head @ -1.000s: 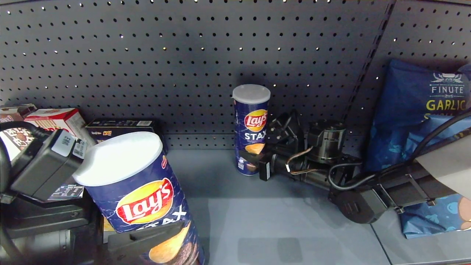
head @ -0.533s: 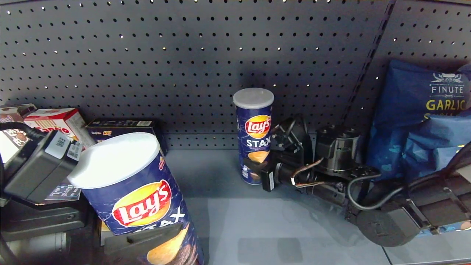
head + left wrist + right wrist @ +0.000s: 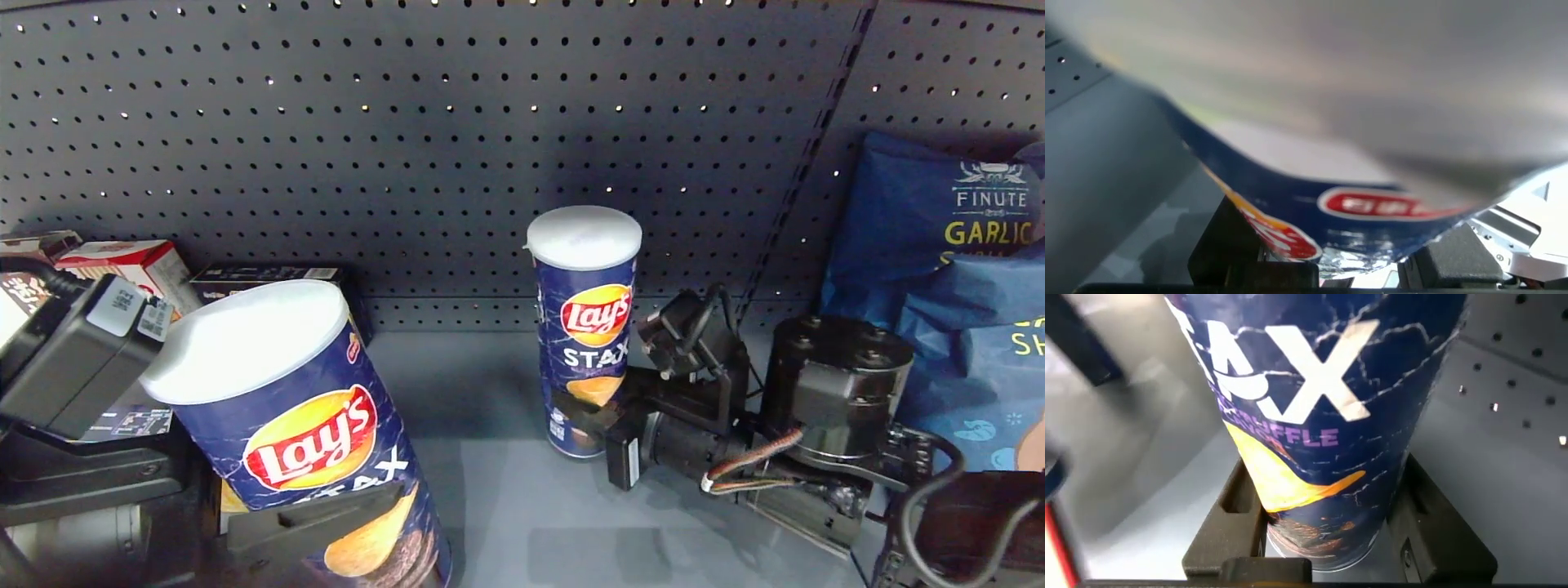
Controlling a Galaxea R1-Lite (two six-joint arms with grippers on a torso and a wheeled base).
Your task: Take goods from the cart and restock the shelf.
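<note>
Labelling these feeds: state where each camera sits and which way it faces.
Head: on the head, facing forward and down at shelf and pegboard; left end effector grips left can, right end effector grips right can.
Left wrist: on that wrist, facing along left end effector at left can.
Right wrist: same, along right end effector at right can.
Shared: head and each wrist view show that arm's can.

Dim shelf [image 3: 522, 523]; pinpoint glints through pegboard [image 3: 408, 122] holes; soft shadow behind the chip can [image 3: 584, 327]
</note>
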